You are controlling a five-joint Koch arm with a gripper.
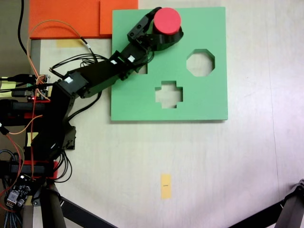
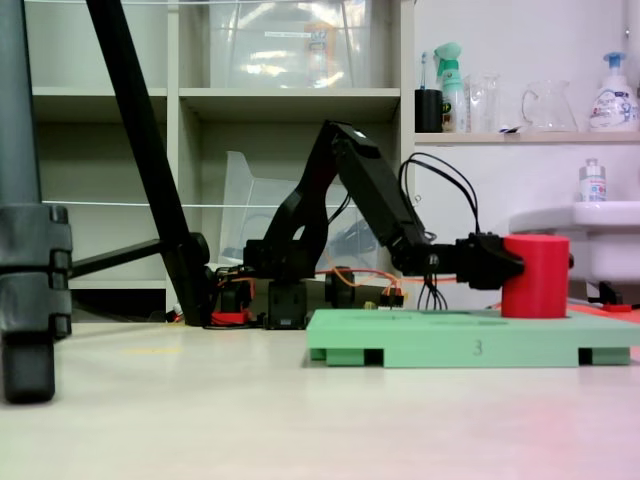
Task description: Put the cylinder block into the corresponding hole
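The red cylinder block [image 1: 169, 20] stands upright over the far middle of the square green foam board [image 1: 209, 107], with my gripper [image 1: 165, 29] shut on it, one jaw on each side. From the side, in a fixed view, the cylinder block [image 2: 536, 278] has its bottom about level with the top of the board [image 2: 450, 345], and the gripper [image 2: 505, 268] holds it from the left. The circular hole is hidden under the block and the gripper. An octagonal cutout [image 1: 200, 62] and a cross-shaped cutout [image 1: 169, 93] lie open, and the arm partly covers a square one [image 1: 142, 69].
Orange foam sheets [image 1: 71, 16] lie beyond the board's left corner. The arm's base and loose cables [image 1: 42, 95] fill the left side. A yellow tape mark [image 1: 165, 185] sits on the near table. Tripod legs [image 1: 289, 209] stand at the bottom corners. A dark tripod leg [image 2: 140, 150] stands in front of shelves.
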